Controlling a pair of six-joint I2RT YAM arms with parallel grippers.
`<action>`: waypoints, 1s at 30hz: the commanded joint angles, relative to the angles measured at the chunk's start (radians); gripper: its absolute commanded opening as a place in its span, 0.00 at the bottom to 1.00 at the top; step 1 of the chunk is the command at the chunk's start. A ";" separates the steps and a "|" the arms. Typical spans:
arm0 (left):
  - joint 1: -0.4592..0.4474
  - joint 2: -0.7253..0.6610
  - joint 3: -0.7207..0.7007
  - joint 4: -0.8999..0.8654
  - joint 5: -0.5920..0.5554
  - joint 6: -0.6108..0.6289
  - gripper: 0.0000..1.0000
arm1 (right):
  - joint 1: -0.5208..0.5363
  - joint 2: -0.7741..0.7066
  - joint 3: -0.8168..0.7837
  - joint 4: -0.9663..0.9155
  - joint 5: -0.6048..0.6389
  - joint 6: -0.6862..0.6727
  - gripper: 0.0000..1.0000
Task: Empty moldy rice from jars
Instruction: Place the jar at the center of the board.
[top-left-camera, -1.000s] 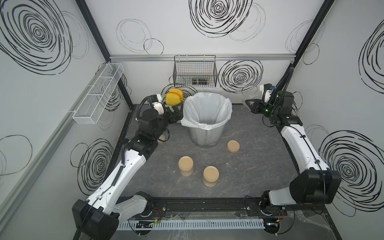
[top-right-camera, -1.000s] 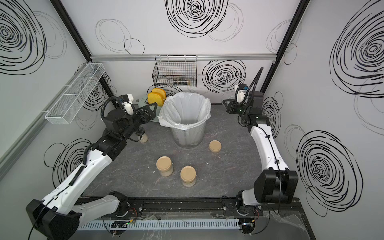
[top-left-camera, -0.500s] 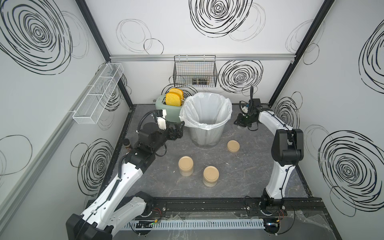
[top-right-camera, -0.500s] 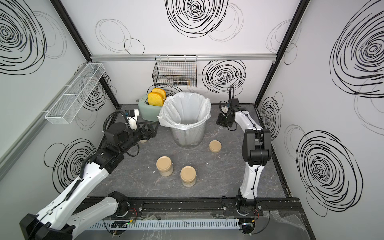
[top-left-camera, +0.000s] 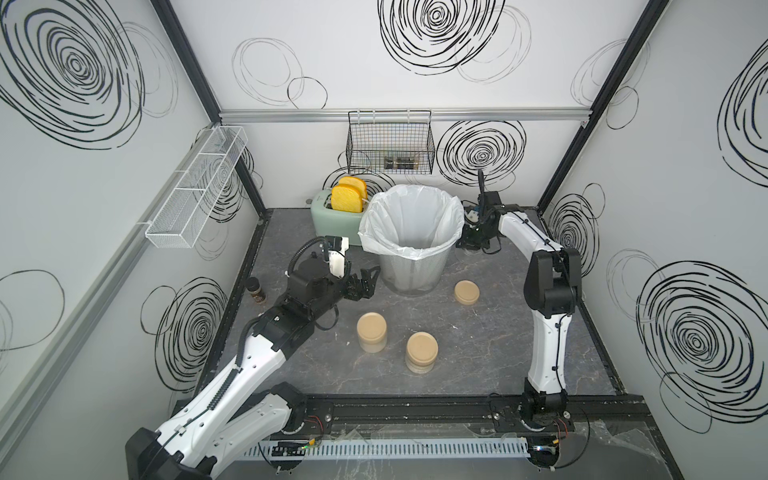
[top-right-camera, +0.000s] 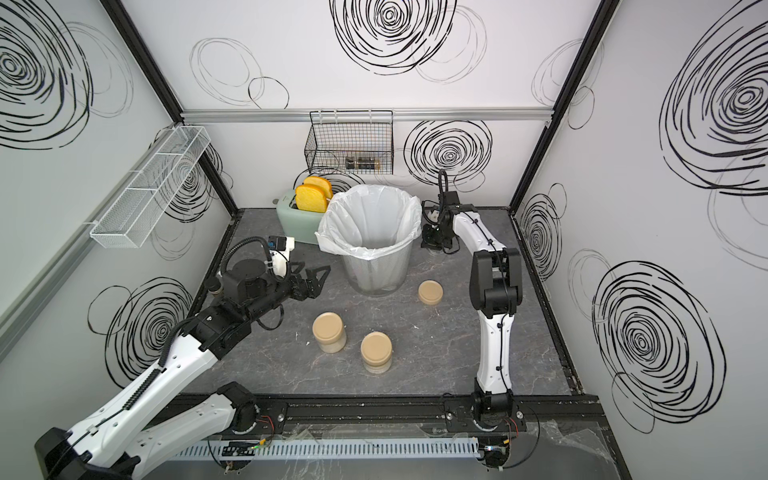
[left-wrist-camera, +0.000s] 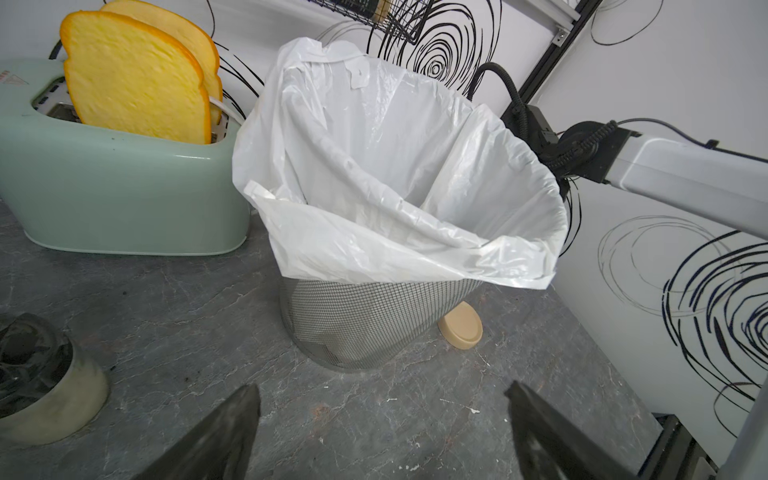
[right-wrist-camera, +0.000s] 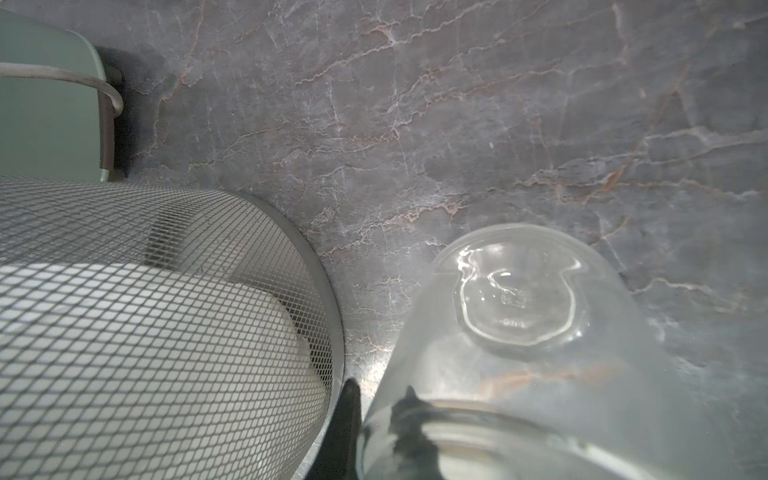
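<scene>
- Your right gripper (top-left-camera: 471, 244) clamps the rim of the empty clear jar (right-wrist-camera: 519, 299); let go early and it tips against the silver mesh bin (right-wrist-camera: 166, 291).
- Your left gripper (left-wrist-camera: 384, 415) gapes empty.

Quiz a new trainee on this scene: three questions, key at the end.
1. How many closed jars are there?
2. True or false: the left gripper is shut.
3. What does the right gripper hold? A) nothing B) an empty jar C) a closed jar

Key: 1. Two. 2. False: its jaws stand wide open with nothing between them. 3. B.
</scene>
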 joint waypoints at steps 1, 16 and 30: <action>-0.021 -0.008 -0.014 0.015 -0.034 0.021 0.96 | -0.007 0.032 0.036 -0.058 0.020 -0.027 0.18; -0.137 -0.045 -0.065 0.085 -0.234 0.042 0.96 | -0.032 0.030 0.134 -0.060 -0.012 -0.023 0.50; -0.147 -0.103 -0.088 0.098 -0.263 0.079 0.96 | -0.042 -0.170 0.076 -0.059 0.028 -0.029 0.65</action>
